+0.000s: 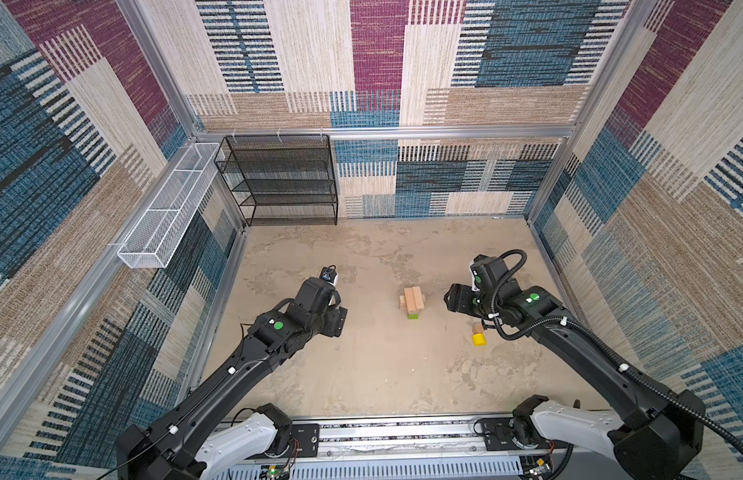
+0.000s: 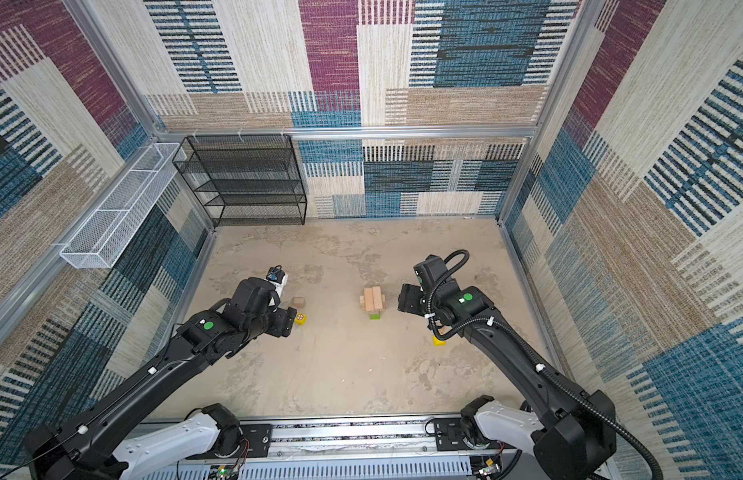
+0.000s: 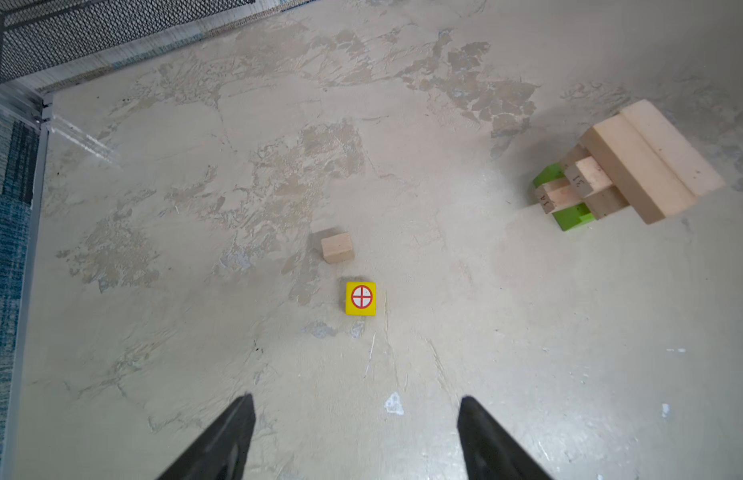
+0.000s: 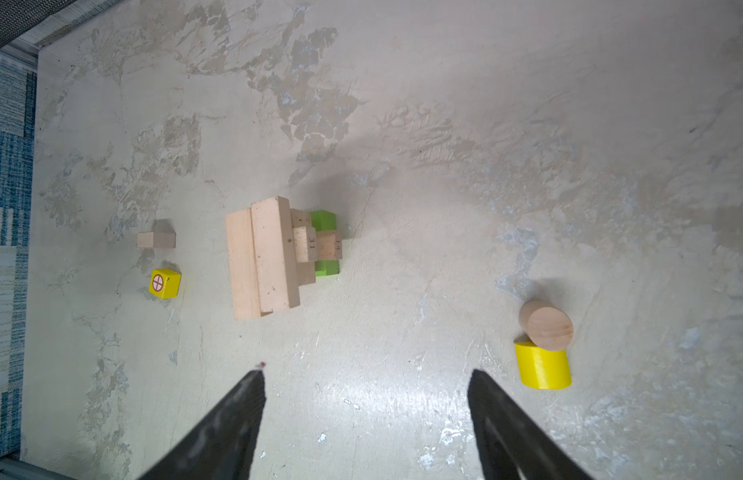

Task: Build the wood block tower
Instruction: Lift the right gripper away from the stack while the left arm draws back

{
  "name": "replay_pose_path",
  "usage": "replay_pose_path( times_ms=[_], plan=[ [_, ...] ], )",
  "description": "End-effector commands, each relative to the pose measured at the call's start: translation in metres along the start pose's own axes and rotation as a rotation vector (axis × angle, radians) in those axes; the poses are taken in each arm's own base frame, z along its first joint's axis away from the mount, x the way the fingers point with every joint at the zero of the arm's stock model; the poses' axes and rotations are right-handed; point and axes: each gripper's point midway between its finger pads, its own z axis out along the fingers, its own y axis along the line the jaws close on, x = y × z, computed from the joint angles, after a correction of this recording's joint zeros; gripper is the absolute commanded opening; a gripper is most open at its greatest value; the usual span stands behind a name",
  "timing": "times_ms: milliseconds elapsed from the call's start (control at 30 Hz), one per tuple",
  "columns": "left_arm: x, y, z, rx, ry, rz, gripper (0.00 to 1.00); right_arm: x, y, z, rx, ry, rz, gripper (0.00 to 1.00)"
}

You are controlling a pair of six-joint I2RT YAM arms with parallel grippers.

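The wood block tower (image 1: 412, 299) (image 2: 374, 299) stands mid-table: a green oblong block (image 4: 324, 220) (image 3: 573, 218) at the bottom, tan bricks laid crosswise above it, and two long tan bricks (image 4: 261, 257) (image 3: 640, 162) side by side on top. A small tan cube (image 3: 337, 247) (image 2: 299, 301) and a red-marked yellow cube (image 3: 361, 298) (image 2: 300, 318) lie to its left. My left gripper (image 3: 356, 398) hangs open and empty above the table near them. Right of the tower, a tan round piece (image 4: 546, 324) touches a yellow cylinder (image 4: 543, 365) (image 1: 479, 339). My right gripper (image 4: 367, 372) is open and empty between tower and cylinder.
A black mesh shelf (image 1: 280, 178) stands in the back left corner. A white wire basket (image 1: 170, 208) hangs on the left wall. Patterned walls enclose the table on three sides, and a metal rail (image 1: 403, 432) runs along the front edge.
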Motion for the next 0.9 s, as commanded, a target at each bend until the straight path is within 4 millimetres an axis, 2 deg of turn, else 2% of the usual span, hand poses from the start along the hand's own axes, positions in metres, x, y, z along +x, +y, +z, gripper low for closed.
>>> replay_pose_path(
  times_ms=[0, 133, 200, 333, 433, 500, 667, 867],
  plan=[
    [-0.004, -0.005, -0.001, 0.059, -0.008, -0.038, 0.81, -0.007, -0.001, -0.007, 0.032, -0.019, 0.021, 0.78],
    [-0.009, -0.001, -0.004, 0.072, -0.037, -0.068, 0.81, -0.017, 0.011, -0.013, 0.035, -0.029, -0.001, 0.75],
    [-0.012, 0.004, -0.008, 0.075, -0.051, -0.093, 0.81, -0.021, 0.024, -0.014, 0.032, -0.024, -0.029, 0.74],
    [-0.015, 0.016, -0.015, 0.077, -0.079, -0.146, 0.81, -0.029, 0.067, -0.014, 0.046, -0.009, -0.134, 0.73],
    [-0.015, 0.03, -0.02, 0.057, -0.106, -0.189, 0.81, -0.035, 0.112, -0.012, 0.023, -0.012, -0.207, 0.73],
    [-0.014, 0.039, -0.023, 0.04, -0.123, -0.218, 0.81, -0.034, 0.145, -0.005, 0.002, -0.014, -0.252, 0.72],
    [-0.012, 0.052, -0.025, 0.027, -0.136, -0.27, 0.8, -0.015, 0.204, 0.029, -0.023, 0.009, -0.306, 0.72],
    [-0.007, 0.071, -0.02, -0.016, -0.107, -0.355, 0.79, 0.015, 0.255, 0.069, -0.041, 0.024, -0.333, 0.72]
  ],
)
